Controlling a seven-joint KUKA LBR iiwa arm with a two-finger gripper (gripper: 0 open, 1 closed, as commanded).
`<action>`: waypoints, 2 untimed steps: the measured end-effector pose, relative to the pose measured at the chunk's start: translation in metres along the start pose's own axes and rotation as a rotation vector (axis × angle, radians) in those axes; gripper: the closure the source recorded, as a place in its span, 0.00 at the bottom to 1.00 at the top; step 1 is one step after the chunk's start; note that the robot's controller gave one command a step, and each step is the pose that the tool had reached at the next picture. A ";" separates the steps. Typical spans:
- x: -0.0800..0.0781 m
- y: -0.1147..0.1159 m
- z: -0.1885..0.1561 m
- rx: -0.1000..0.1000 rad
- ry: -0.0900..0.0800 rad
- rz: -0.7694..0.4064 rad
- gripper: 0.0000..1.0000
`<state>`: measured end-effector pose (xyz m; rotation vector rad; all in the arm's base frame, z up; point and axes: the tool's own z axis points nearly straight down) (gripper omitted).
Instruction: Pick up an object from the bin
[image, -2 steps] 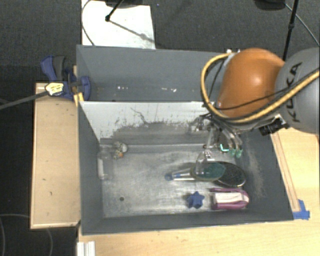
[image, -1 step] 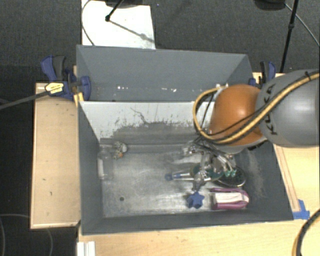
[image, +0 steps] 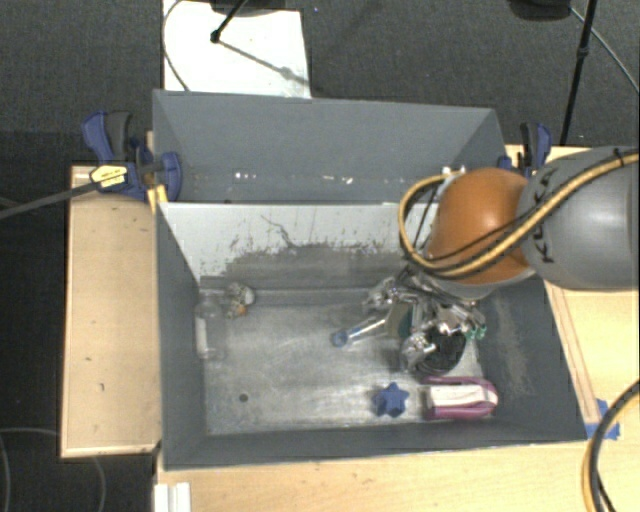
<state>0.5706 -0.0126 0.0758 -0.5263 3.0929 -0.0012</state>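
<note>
Two things lie nearest the gripper (image: 425, 325), toward the bin's (image: 300, 150) front right: a blue star-shaped piece (image: 392, 399) and a pink-and-white packet (image: 458, 400) beside it. Whether the jaws are spread cannot be told.

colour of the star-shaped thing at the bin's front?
The star is blue; camera view.
</note>
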 end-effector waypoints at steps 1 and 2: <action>-0.002 0.001 -0.002 0.000 -0.004 0.002 1.00; -0.012 -0.001 -0.148 0.003 -0.007 -0.138 1.00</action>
